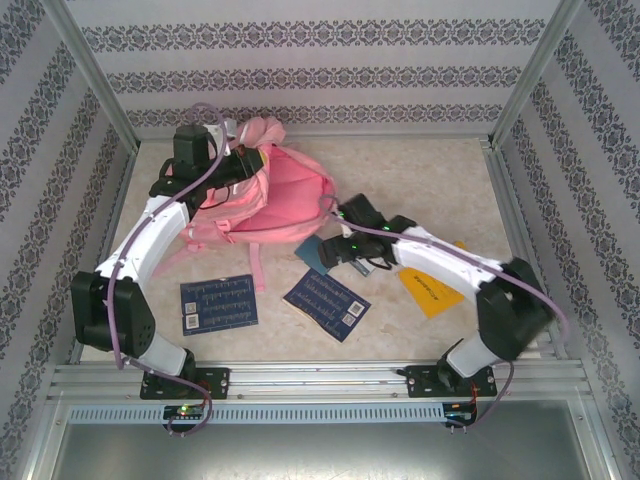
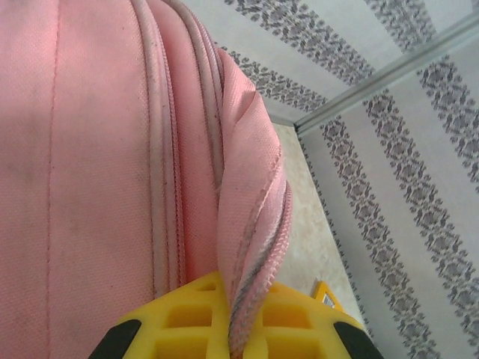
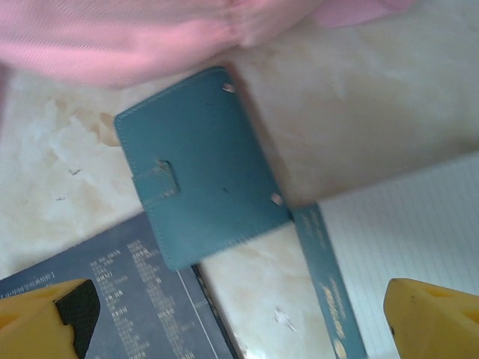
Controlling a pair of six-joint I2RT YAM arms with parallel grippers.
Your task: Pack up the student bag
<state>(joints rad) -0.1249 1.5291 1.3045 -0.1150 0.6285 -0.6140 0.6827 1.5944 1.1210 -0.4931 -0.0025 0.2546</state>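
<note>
Yellow plastic fingers (image 2: 187, 321) of the left gripper (image 2: 239, 336) are clamped together on a fold of pink fabric with a zipper running along it. The fold is part of the student bag (image 2: 90, 149), whose broad pink panel rises straight ahead of the tool and off to its left. Past the fold, to the fingers' right, is a slice of pale marbled table (image 2: 307, 224), then patterned wall.

The right gripper (image 3: 239, 329) hangs over the table with its jaws wide apart and nothing between them. By its left finger lies a dark blue printed booklet (image 3: 112, 307). By its right finger a teal printed strip (image 3: 322, 284) edges a white lined sheet (image 3: 412, 224). Further ahead sits a teal wallet (image 3: 202, 164) with a tab closure, its near corner meeting the booklet's edge. Beyond the wallet is the bag's pink side, near the wallet's far corner; whether they touch cannot be told.

Seen from above, a yellow card (image 1: 430, 290) lies behind the right gripper, under its arm. A second blue booklet (image 1: 218, 303) lies well behind the left gripper.
</note>
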